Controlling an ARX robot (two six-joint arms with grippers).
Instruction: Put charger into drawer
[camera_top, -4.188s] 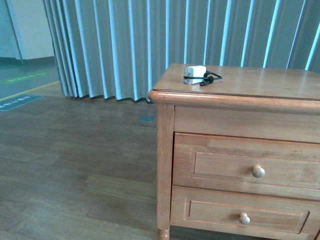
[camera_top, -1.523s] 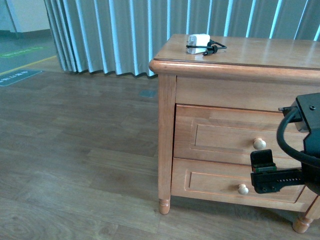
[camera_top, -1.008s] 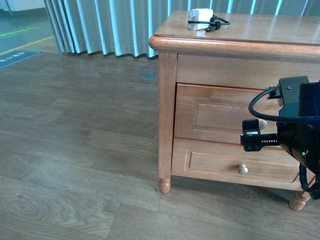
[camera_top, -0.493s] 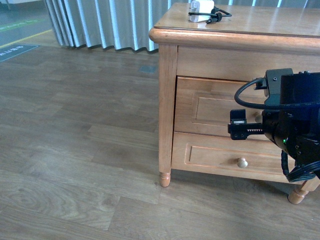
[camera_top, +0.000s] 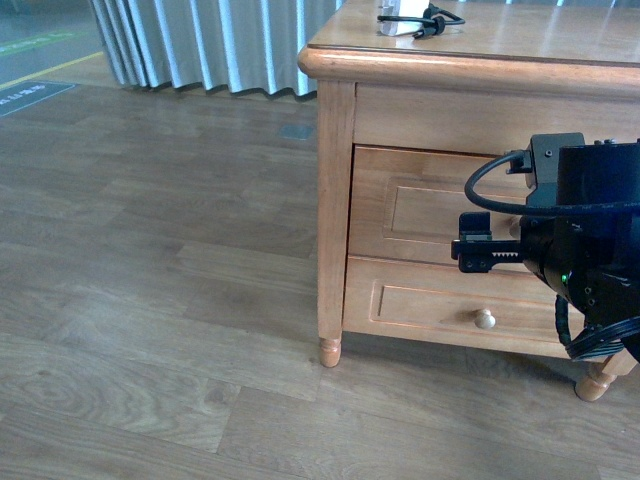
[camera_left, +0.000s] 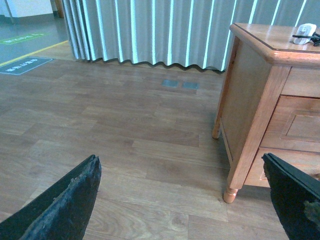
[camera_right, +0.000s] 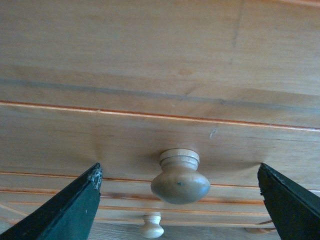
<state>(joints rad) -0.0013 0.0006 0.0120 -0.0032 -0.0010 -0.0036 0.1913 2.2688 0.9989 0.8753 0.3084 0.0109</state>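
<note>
Right gripper (camera_top: 465, 250) is released, jaws spread wide, sitting right at the front of the drawer (camera_top: 420, 205). The drawer's knob (camera_right: 180, 180) is centred between the fingers with gaps on both sides; I can't tell depth to contact. Drawer is closed. Charger (camera_top: 402, 14) is on the cabinet top (camera_top: 520, 40), up above the right gripper, well apart. Left gripper (camera_left: 180, 158) is released and empty, off to the cabinet's side.
</note>
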